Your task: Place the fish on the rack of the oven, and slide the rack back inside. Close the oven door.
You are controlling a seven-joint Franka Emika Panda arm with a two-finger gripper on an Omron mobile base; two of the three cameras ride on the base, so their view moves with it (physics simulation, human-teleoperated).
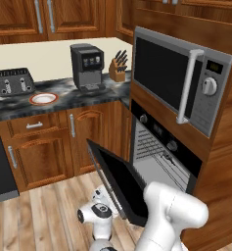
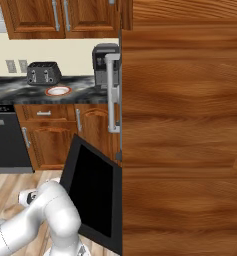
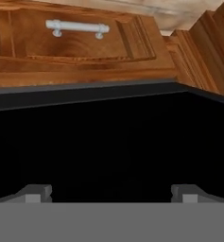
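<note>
Oven door half open, jaws spread wide just behind it

On the surface (image 1: 63, 105) sit a toaster (image 1: 14, 81), a plate (image 1: 43, 98) and a coffee machine (image 1: 87, 66); right of them the oven (image 1: 161, 147) stands under the microwave (image 1: 181, 83) — its door (image 1: 120, 184) tilted partway down, the rack (image 1: 154, 149) inside. The gripper (image 3: 111, 194) holds nothing — its jaws apart against the door's black panel. I cannot see the fish.

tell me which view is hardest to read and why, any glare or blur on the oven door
Hand view: hardest, the oven door is a flat black mass with no glare or detail, gripper tips wide apart against it. Left base view: evenly lit, soft-edged; the rack bars blur together. Right base view: a brown cabinet side blocks the oven; the door shows no reflection.
</note>
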